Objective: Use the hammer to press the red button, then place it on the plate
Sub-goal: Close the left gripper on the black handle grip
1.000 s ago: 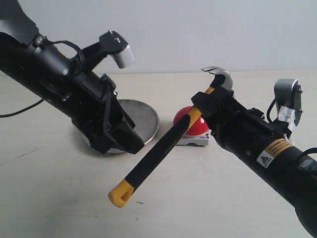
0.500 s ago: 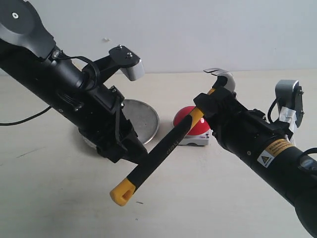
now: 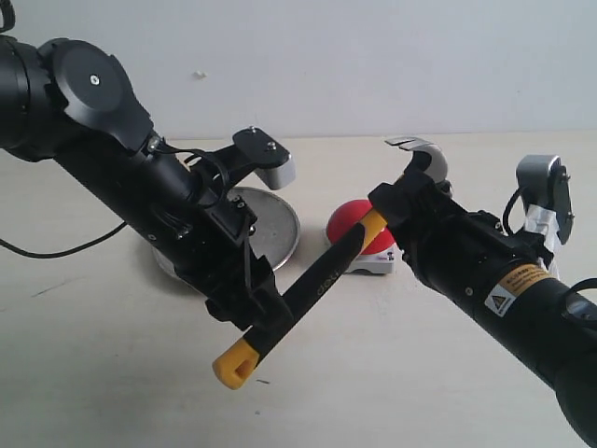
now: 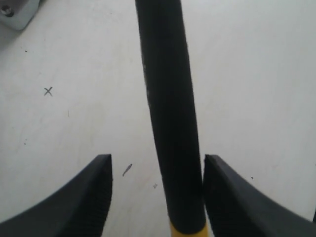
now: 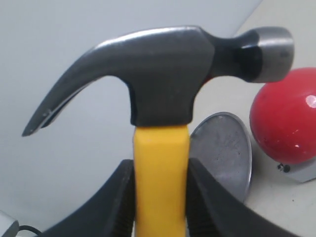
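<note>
On R arm (image 3: 457,250), yellow warning label (image 3: 516,284), txt illegible; hammer (image 3: 319,278) print too.

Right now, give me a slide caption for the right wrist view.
Right claw gripping the hammer by its yellow neck, with the red button and plate beyond.

Your exterior camera looks across the pale tabletop (image 3: 84,373) from slightly above, at middle range, facing the blank wall. Your left wrist camera looks down from very close, past the left gripper (image 4: 157,160), onto the black grip of the steel-headed, yellow-and-black claw hammer (image 4: 170,108). Your right wrist camera peers past the right gripper (image 5: 160,165) toward the glossy red dome button (image 5: 286,118) and the round dull-silver metal plate (image 5: 224,148). All three views share the hammer. The exterior and right wrist views also share the button and plate.
</note>
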`<control>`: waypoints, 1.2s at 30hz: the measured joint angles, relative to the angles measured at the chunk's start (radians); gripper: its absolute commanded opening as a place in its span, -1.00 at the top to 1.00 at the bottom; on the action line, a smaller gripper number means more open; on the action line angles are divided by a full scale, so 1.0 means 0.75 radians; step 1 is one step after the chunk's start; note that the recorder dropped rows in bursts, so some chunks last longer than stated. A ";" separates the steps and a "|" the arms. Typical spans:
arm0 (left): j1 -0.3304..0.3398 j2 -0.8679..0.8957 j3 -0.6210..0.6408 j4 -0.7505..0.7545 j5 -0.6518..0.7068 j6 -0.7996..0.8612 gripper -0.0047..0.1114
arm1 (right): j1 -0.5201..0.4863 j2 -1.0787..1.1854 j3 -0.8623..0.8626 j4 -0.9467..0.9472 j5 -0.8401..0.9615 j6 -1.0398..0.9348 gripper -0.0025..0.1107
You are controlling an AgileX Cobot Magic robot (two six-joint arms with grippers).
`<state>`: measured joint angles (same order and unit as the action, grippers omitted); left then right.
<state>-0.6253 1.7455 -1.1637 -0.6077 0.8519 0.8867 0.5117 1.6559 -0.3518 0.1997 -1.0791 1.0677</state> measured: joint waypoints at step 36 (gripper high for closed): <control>0.000 0.086 0.000 -0.260 -0.046 0.213 -0.01 | 0.000 0.000 0.000 0.019 0.009 0.000 0.96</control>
<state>-0.6253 1.8102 -1.1637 -0.8028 0.8176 1.0468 0.5117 1.6559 -0.3518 0.2137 -1.0725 1.0673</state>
